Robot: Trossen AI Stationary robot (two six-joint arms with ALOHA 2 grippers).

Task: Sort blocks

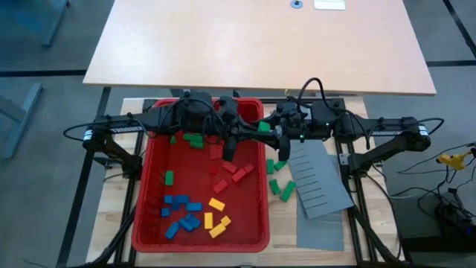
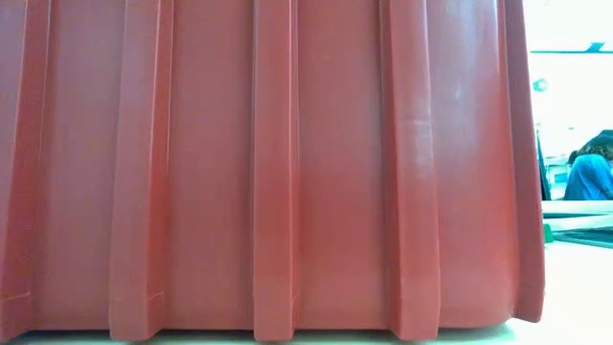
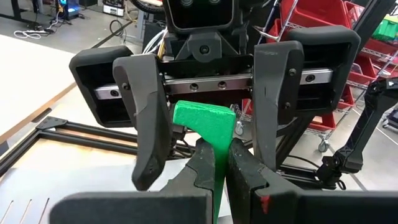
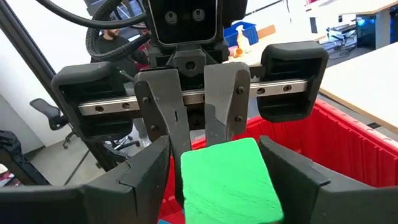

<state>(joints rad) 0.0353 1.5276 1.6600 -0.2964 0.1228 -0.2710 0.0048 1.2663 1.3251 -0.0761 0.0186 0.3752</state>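
A green block [image 3: 205, 124] hangs in the air over the far right part of the red bin [image 1: 149, 186], between my two grippers, which face each other there. My left gripper [image 1: 248, 135] comes from the left and is shut on it. My right gripper [image 4: 214, 177] comes from the right and is open, one finger [image 3: 149, 130] on each side of the block's free end. Whether they touch it I cannot tell. More blocks lie on the bin's floor: green [image 1: 195, 139], red [image 1: 227, 173], blue [image 1: 182, 212] and yellow [image 1: 217, 216]. My left gripper pinches the green block's near end [image 3: 219, 163] between its two fingers. The fingers come level from the table's left side. The rest of the block sticks out past the fingertips toward my right gripper, lifted clear above the bin.
Several green blocks [image 1: 280, 179] lie on the wooden table right of the bin. Grey slotted panels [image 1: 320, 182] lie beside them. In the low view the bin's ribbed wall [image 2: 268, 172] fills nearly everything. A person [image 2: 589, 177] sits far off in the room.
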